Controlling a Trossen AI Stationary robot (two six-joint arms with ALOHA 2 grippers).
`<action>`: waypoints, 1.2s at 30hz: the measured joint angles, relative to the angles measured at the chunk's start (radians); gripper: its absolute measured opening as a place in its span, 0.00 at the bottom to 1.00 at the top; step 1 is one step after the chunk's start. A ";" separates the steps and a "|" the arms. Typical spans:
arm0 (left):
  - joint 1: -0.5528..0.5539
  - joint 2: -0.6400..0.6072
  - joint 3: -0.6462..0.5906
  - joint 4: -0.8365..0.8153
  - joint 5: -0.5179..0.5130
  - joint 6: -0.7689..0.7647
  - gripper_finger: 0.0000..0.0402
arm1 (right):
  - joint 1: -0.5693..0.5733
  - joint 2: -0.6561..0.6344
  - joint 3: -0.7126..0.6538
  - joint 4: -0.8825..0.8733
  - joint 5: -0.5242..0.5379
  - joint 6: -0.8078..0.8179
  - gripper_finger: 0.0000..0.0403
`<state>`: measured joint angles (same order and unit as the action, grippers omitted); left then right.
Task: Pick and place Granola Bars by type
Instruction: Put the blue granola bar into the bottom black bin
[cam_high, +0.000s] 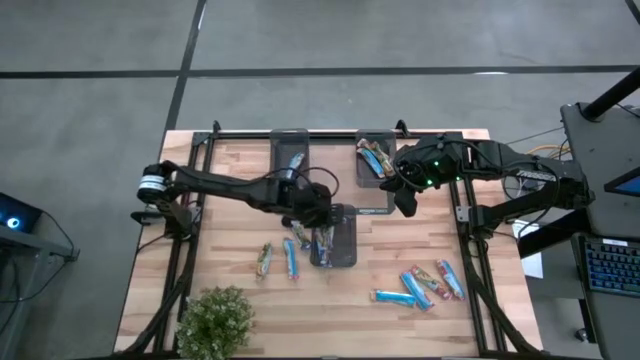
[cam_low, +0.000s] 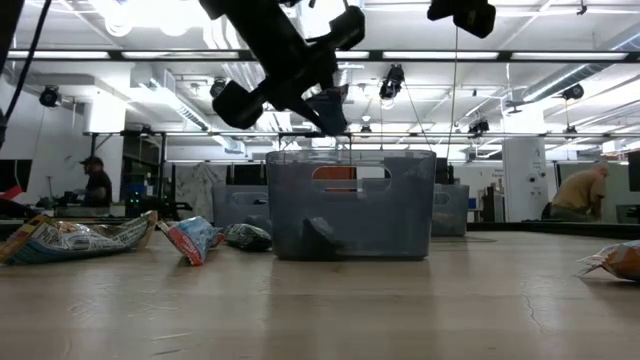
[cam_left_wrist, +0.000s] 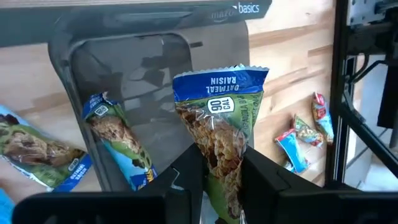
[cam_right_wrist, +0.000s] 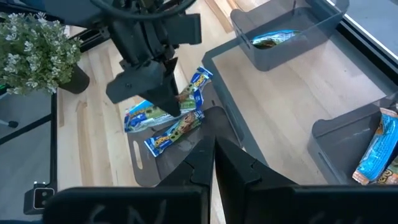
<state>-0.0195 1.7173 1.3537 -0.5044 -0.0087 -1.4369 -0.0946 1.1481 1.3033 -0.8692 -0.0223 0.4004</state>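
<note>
— wooden bench (cam_high: 230, 240), what's lying on it?
— granola bars (cam_high: 425, 285) scattered loose near the right side, a few more by the left, and three dark trays (cam_high: 345, 250).
— the left end effector (cam_left_wrist: 217, 180)?
— pinching an oatmeal raisin bar (cam_left_wrist: 221, 124) upright, raised over the nearest tray, where another bar (cam_left_wrist: 118, 140) lies inside.
— and the right end effector (cam_right_wrist: 214, 149)?
— fingers pressed together, holding nothing, hovering beside the far right tray (cam_high: 375, 160), which has bars in it.
</note>
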 joint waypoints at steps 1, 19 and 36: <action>-0.002 0.004 0.000 0.001 0.000 -0.008 0.17 | -0.001 0.000 0.000 -0.001 0.000 0.000 0.02; -0.014 0.036 0.000 0.012 0.015 -0.024 0.17 | -0.005 0.000 0.000 -0.010 0.000 0.000 0.02; -0.016 0.094 0.000 0.105 0.062 0.016 0.39 | -0.004 0.000 0.000 -0.018 -0.001 0.000 0.02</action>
<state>-0.0357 1.8114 1.3533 -0.3992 0.0532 -1.4206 -0.0982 1.1481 1.3033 -0.8867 -0.0231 0.4005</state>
